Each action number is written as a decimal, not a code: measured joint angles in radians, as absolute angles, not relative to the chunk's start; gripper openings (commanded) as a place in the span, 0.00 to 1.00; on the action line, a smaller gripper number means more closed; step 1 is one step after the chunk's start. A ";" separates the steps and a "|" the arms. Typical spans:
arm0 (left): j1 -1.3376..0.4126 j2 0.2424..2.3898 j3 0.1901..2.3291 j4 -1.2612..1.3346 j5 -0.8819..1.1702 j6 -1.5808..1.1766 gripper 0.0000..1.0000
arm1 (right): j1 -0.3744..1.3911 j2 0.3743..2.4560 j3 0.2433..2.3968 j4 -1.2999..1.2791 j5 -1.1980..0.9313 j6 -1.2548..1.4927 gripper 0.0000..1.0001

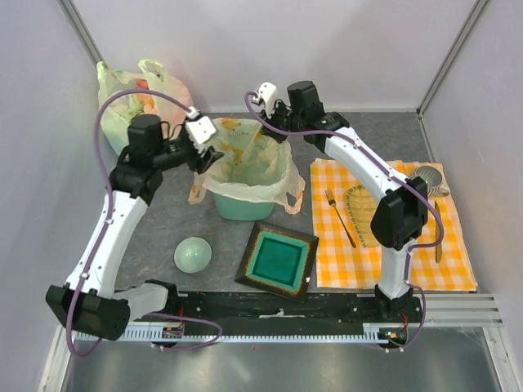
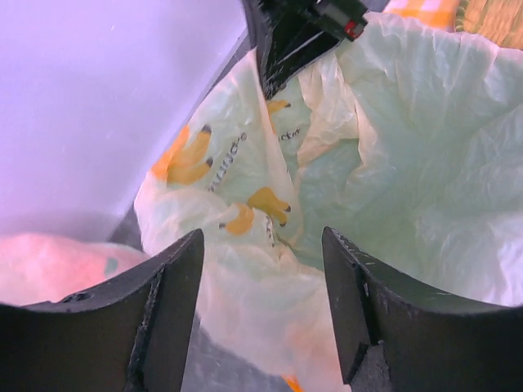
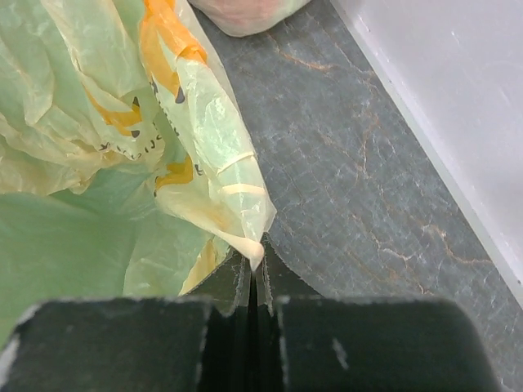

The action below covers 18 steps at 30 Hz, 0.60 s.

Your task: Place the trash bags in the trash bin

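Observation:
The peach-cream trash bag (image 1: 249, 159) with yellow-orange prints lies spread open inside the mint-green trash bin (image 1: 237, 206), with its edges draped over the rim. My right gripper (image 1: 263, 117) is at the bin's far rim, shut on a corner of the bag's edge (image 3: 245, 245). It also shows in the right wrist view (image 3: 257, 269) and at the top of the left wrist view (image 2: 290, 45). My left gripper (image 1: 208, 155) is open at the bin's left rim. In its wrist view the bag (image 2: 245, 196) lies just beyond the left gripper (image 2: 261, 237), not gripped.
A yellow-green bag stuffed with orange material (image 1: 135, 90) sits at the back left corner. A small pale green bowl (image 1: 193, 254) and a square teal dish (image 1: 278, 259) lie in front of the bin. An orange-checked cloth (image 1: 409, 253) with a fork (image 1: 339, 216) lies to the right.

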State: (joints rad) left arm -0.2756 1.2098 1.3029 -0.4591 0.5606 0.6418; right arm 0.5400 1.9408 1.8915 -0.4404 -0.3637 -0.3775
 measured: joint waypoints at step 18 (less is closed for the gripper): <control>-0.106 0.625 0.725 -0.348 0.781 0.814 0.51 | 0.545 2.047 2.022 -0.416 -0.361 -0.416 0.00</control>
State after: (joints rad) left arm -0.1059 0.6254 0.7254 -0.3477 0.7807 0.8139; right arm 0.5453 2.0472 2.0224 -0.4160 -0.3614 -0.4164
